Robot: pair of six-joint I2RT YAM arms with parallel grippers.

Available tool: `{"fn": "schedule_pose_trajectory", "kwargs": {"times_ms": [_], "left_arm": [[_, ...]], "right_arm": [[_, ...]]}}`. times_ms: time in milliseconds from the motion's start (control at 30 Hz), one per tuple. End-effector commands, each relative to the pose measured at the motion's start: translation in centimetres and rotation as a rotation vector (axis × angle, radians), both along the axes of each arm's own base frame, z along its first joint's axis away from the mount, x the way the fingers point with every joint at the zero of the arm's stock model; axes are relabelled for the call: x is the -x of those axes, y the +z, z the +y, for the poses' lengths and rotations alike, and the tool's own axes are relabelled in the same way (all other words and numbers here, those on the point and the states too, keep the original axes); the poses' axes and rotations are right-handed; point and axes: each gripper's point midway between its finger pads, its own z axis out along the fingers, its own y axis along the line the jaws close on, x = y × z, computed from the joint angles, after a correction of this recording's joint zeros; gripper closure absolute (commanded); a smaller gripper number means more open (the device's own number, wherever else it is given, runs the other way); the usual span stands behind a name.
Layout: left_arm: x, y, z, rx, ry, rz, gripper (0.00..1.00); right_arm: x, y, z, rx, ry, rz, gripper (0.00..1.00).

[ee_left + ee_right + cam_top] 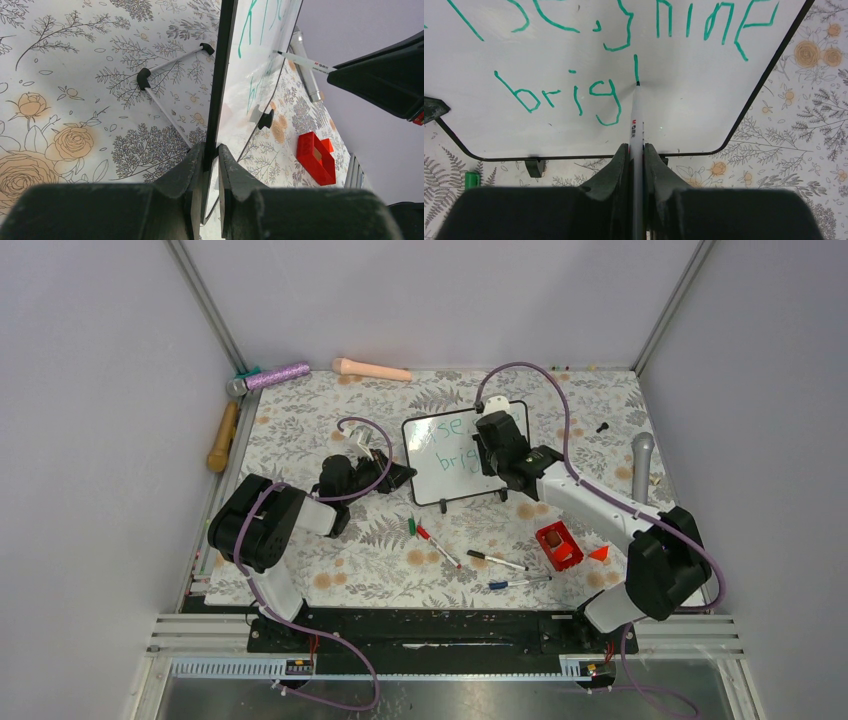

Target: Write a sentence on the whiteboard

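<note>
1. The whiteboard [440,478] stood propped on its two small black feet toward the far middle of the flower-patterned table [300,430], between the two arms, its white face tilted toward the robot.
2. The left hand [211,152] was clamped on the whiteboard's thin black frame at its left edge, one finger on the back and one on the written face.
3. The right hand [636,150] was closed tight on a white-barrelled marker [635,115], which ran straight out between its fingers toward the board.
4. The marker's tip touched the board at the foot of a short upright green stroke, just right of the last letter on the lower line.
5. The sentence [616,49] was in thin green letters: the right wrist view showed the upper line ending in "se, shine" and the lower line reading "brig" followed by that single stroke.
6. Nearer the robot than the board lay a green cap [411,526], a red-capped pen [437,545], a black pen [497,560] and a blue pen [518,583], all apart from the board.
7. A red box [558,545] sat under the right arm, with a small orange triangle [599,553] just beside it.
8. A grey microphone [641,465] lay near the table's right edge, well apart from the board.
</note>
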Motion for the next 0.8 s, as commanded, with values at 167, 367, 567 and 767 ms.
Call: {"fn": "schedule_pose_trajectory", "kwargs": {"times_ms": [167,367,567,767], "left_arm": [[-1.1,1.2,0.5,0.016,0.033,-0.057,1.0],[-1.1,1.2,0.5,0.016,0.034,-0.057,1.0],[-1.1,1.2,0.5,0.016,0.032,-0.057,1.0],[-1.2,1.2,0.5,0.015,0.033,-0.057,1.0]], "right_arm": [[1.2,-1.2,0.1,-0.066,-0.001,0.033,1.0],[1.0,-1.0,-0.1,-0.056,-0.007,0.022,1.0],[0.2,0.2,-0.2,-0.035,-0.012,-0.005,1.0],[-0.5,0.9,-0.2,-0.021,-0.017,-0.025,1.0]]}}
